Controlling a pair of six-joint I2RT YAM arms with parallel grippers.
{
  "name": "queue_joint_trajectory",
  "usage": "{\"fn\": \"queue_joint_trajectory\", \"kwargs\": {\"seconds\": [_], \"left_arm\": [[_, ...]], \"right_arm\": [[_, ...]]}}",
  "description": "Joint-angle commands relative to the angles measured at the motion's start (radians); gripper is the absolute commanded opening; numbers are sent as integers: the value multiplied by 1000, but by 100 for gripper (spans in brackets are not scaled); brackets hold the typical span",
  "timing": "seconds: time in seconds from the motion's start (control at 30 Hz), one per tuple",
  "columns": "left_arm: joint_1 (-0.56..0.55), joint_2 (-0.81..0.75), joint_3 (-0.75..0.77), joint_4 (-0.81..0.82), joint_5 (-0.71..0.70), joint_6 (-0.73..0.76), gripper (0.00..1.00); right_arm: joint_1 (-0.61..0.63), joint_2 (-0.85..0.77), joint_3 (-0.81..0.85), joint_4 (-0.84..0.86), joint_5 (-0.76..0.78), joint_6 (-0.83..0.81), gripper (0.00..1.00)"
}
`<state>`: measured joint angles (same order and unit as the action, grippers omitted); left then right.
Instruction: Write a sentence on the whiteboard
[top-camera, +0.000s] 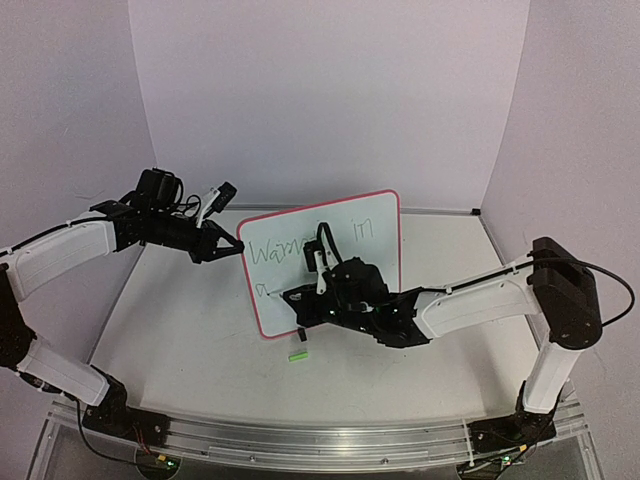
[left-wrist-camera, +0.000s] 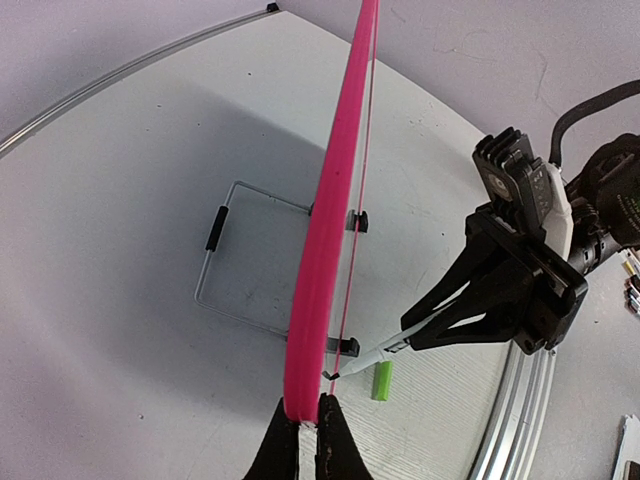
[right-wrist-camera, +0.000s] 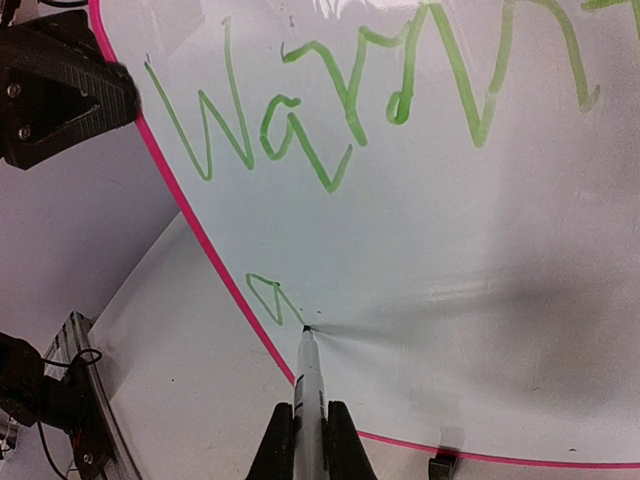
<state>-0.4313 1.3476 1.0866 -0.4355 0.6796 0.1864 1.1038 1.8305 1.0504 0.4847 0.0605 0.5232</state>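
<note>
**Marker tip on the board, second line just begun**

Closest to the right wrist camera, the right gripper (right-wrist-camera: 310, 422) is clamped on a green marker (right-wrist-camera: 308, 385), whose barrel runs straight out between the fingers. Its tip touches the whiteboard (right-wrist-camera: 480, 260) low on the left side.

The board stands nearly upright in the middle of the table (top-camera: 180, 340), its face turned towards the arms. It is propped on a wire stand (left-wrist-camera: 240, 260) behind it. The sentence (right-wrist-camera: 285, 135) reads "Warm…" and "in" on the top row, with the middle hidden by the right arm. A small "a" (right-wrist-camera: 268, 295) sits just left of the tip.

The left gripper (left-wrist-camera: 305, 415) is closed on the pink frame at the board's left edge, probably to brace it against the pen's push.

The right arm reaches low across the table with its wrist level, so the marker meets the face squarely. The left arm comes in from the side, elbow raised. The marker's green cap (top-camera: 297, 355) lies on the table in front of the board.
</note>
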Motion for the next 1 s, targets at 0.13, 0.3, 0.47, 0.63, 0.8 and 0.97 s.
{"fn": "queue_joint_trajectory", "kwargs": {"seconds": [0.13, 0.3, 0.47, 0.63, 0.8, 0.97], "left_arm": [[-36, 30, -2, -73, -30, 32, 0], [-35, 28, -3, -74, -31, 32, 0], [-35, 29, -3, -73, -28, 32, 0], [-35, 31, -3, -74, -28, 32, 0], [-35, 31, -3, -74, -32, 33, 0], [-35, 35, -2, -75, -32, 34, 0]], "right_arm": [[-10, -106, -33, -10, 40, -21, 0], [-10, -181, -88, -8, 27, -15, 0], [-36, -204, -135, 4, -13, 7, 0], [-80, -181, -138, 37, -88, 18, 0], [-102, -155, -123, 55, -115, 22, 0], [-117, -136, -104, 74, -135, 23, 0]]}}
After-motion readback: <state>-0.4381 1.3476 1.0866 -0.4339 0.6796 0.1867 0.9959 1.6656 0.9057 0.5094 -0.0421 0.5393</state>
